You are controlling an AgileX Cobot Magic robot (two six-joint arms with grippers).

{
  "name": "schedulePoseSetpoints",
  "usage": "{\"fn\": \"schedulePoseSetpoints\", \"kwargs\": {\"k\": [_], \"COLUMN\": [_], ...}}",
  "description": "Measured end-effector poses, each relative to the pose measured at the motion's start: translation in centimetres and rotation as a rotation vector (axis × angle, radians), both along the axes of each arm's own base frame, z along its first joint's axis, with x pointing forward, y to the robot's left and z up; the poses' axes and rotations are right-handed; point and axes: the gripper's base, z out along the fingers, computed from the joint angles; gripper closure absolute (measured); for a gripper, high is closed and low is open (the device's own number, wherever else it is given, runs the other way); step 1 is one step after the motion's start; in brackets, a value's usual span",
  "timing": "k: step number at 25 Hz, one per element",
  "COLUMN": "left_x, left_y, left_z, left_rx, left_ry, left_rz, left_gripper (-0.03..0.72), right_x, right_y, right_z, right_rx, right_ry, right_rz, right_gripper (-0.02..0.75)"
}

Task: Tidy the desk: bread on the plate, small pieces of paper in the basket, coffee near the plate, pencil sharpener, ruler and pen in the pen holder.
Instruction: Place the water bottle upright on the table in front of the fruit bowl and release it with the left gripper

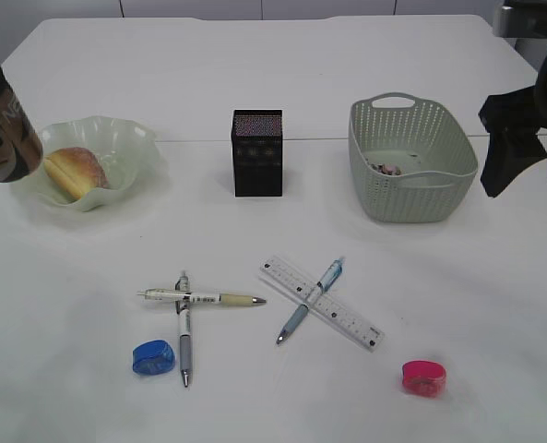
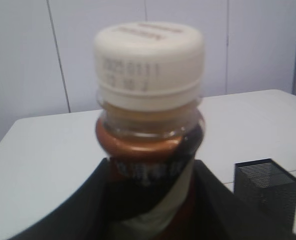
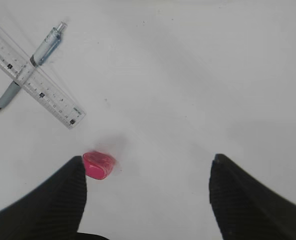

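A brown coffee bottle (image 2: 148, 125) with a cream cap fills the left wrist view, and my left gripper (image 2: 152, 167) is shut on its body. In the exterior view the coffee (image 1: 4, 125) hangs at the far left, beside the wavy pale plate (image 1: 136, 136) that holds the bread (image 1: 74, 171). High at the right my right gripper (image 1: 522, 152) is open and empty. Below it lies a pink pencil sharpener (image 3: 99, 165), close to its left finger. A clear ruler (image 1: 321, 302) lies crossed with a blue pen (image 1: 310, 300). Two more pens (image 1: 204, 297) cross near a blue sharpener (image 1: 153, 357). The black pen holder (image 1: 256, 152) stands mid-table.
The grey-green basket (image 1: 457, 138) stands at the back right with small paper pieces (image 1: 384, 169) inside. The pink sharpener (image 1: 423, 377) lies near the table's front edge. The table is white, with a wall behind it.
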Motion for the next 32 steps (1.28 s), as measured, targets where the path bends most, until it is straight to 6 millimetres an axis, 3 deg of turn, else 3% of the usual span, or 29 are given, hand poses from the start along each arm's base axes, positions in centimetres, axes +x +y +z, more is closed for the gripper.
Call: {"fn": "schedulePoseSetpoints", "kwargs": {"k": [5, 10, 13, 24, 32], "left_x": [2.8, 4.1, 4.5, 8.1, 8.5], "left_y": [1.8, 1.7, 1.7, 1.3, 1.8], "left_z": [-4.1, -9.3, -11.4, -14.0, -15.0], "left_rx": [-0.025, -0.063, -0.058, -0.059, -0.083], "left_ry": [0.014, 0.183, 0.252, 0.274, 0.293], "left_rz": [0.1, 0.106, 0.109, 0.112, 0.178], "left_gripper": [0.383, 0.383, 0.383, 0.383, 0.383], "right_x": [0.0, 0.0, 0.1, 0.1, 0.1], "right_y": [-0.2, -0.4, -0.5, -0.7, -0.8], "right_z": [0.0, 0.0, 0.0, 0.0, 0.0], "right_rx": [-0.019, -0.049, -0.053, -0.079, -0.095], "right_ry": [-0.002, -0.006, -0.006, -0.009, -0.011], "right_rz": [0.002, 0.005, 0.006, 0.009, 0.012], "right_gripper": [0.177, 0.177, 0.177, 0.177, 0.177]}}
